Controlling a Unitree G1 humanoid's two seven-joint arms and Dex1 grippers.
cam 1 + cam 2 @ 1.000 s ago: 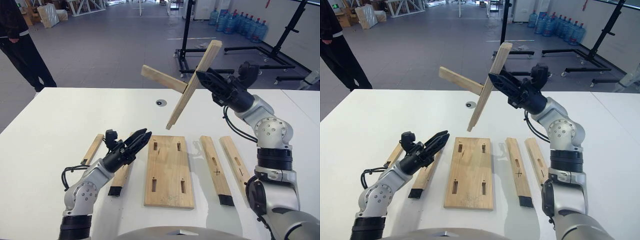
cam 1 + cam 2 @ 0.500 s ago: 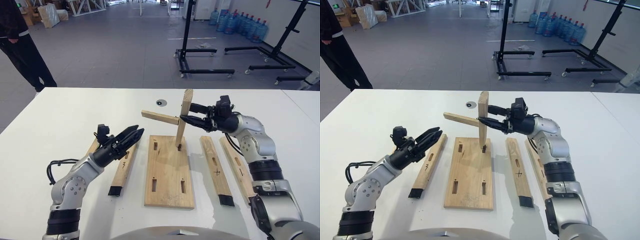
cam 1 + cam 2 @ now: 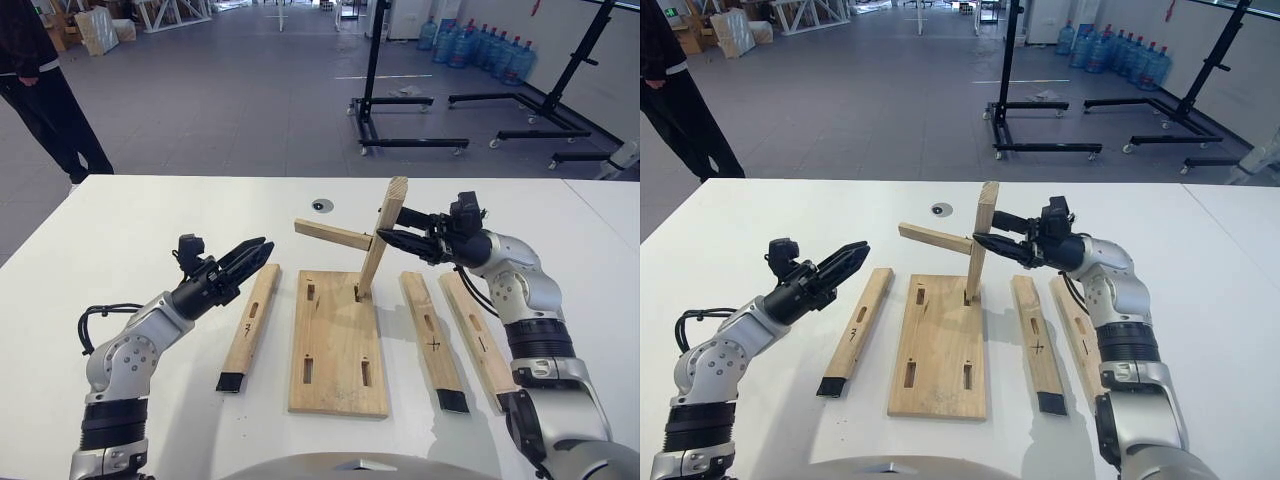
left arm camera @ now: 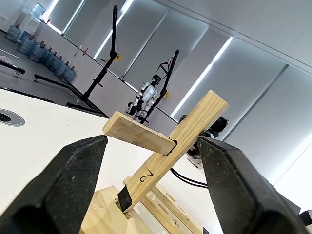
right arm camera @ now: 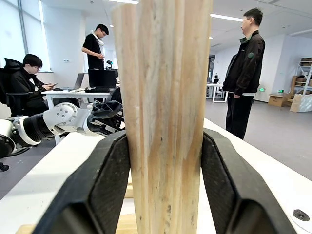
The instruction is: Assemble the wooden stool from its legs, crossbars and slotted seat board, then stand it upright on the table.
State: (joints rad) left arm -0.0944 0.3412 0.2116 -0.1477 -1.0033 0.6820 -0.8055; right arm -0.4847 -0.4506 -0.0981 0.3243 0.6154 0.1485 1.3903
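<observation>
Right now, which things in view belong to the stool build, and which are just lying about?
Job: slotted wooden seat board; tilted wooden leg with its pale crossbar, clamped in the right gripper, foot at a seat slot; three loose wooden legs; open left gripper.
Lying about: round metal grommet in the white table; black wheeled stands; blue water bottles.

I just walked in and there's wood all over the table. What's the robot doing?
It is building a stool. The right tool grips a leg with a crossbar stuck in it, tilted, its bottom end at a slot in the seat board. The left tool hangs open beside a loose leg. Two more legs lie right of the board.
</observation>
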